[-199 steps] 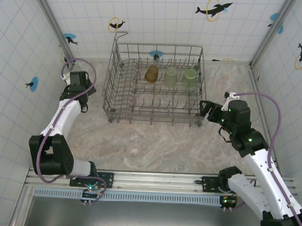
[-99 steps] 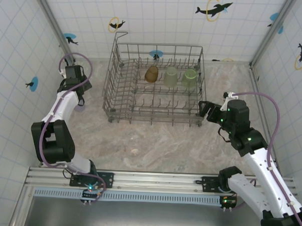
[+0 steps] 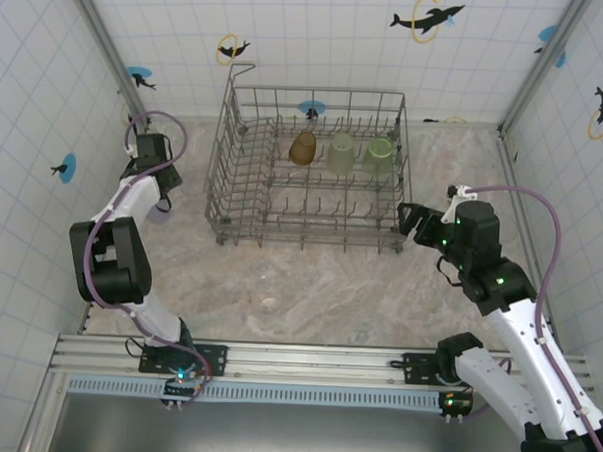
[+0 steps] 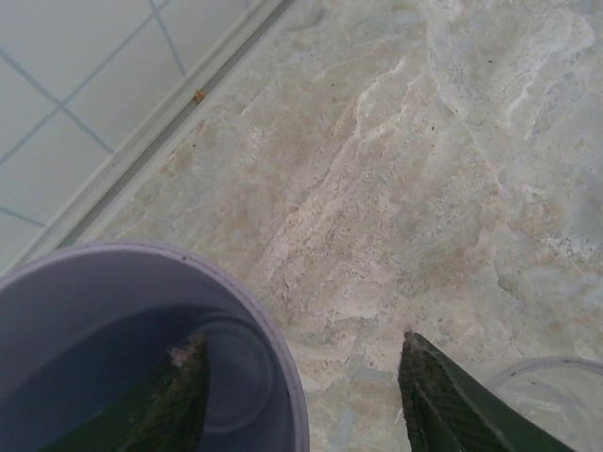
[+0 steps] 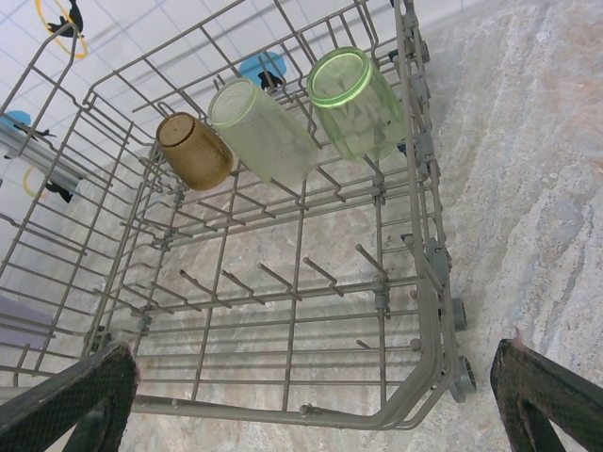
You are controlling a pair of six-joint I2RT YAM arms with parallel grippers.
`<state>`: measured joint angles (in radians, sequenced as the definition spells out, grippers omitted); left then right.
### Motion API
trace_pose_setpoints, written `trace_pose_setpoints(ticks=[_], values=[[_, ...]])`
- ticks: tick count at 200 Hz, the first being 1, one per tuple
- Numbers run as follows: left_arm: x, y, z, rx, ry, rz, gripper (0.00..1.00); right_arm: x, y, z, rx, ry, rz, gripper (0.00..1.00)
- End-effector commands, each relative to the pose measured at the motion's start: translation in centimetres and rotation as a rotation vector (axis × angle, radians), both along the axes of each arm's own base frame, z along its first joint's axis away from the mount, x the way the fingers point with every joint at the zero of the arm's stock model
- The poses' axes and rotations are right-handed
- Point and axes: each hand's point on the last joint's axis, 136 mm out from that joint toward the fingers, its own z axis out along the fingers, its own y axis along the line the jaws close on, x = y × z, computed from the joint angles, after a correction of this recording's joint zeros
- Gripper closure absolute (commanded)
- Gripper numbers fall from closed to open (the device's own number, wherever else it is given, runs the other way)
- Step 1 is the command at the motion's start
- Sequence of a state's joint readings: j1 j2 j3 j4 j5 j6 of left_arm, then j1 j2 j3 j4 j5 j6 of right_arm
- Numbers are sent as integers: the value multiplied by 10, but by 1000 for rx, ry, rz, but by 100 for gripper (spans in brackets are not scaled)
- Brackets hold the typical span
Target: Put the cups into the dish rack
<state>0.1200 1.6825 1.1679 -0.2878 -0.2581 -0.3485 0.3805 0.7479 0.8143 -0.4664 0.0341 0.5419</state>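
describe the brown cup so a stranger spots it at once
Find the big grey wire dish rack. Near its back wall three cups sit in a row; the amber-brown cup is leftmost, darker than the two pale green cups.

Brightness: bright and even in all three views; diffuse light from overhead
Shadows: soft and faint on the desk [image 3: 319, 287] beneath the dish rack [image 3: 311, 226]
Glare: light catches the upturned base of the green cup [image 5: 353, 94]; pale marble washes out at the upper right of the left wrist view
Focus: lavender cup [image 4: 85, 320] and left pincer [image 4: 300, 341] tips close, dark, soft; desk beyond sharp
Distortion: wide-angle; walls lean outward in the top view
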Motion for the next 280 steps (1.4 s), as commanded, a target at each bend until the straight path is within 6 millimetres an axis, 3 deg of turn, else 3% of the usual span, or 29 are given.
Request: trace_pose_setpoints(ticks=[1,40,66,94,135,173,200,280], values=[[4,7,2,0,-1,23,50,-1,-2,10,5,-23,-14,0],[2,7,-7,-12,15,25,73,0,-1,10,0,-16,-8,0],[-1,7,-13,-13,35,26,100,1,-2,12,-3,-20,-16,0],[-6,9,-14,-2,51,33,100,1,-1,12,4,-23,-14,0],[-15,11,2,24,45,30,100,3,1,7,4,-12,-6,0],[-22,11,26,45,14,23,100,6,4,4,-2,-1,7,0],[-17,9,47,31,-46,20,100,7,6,3,2,3,11,0],[-14,-14,105,-91,-290,-23,100,10,15,-2,32,17,39,0]])
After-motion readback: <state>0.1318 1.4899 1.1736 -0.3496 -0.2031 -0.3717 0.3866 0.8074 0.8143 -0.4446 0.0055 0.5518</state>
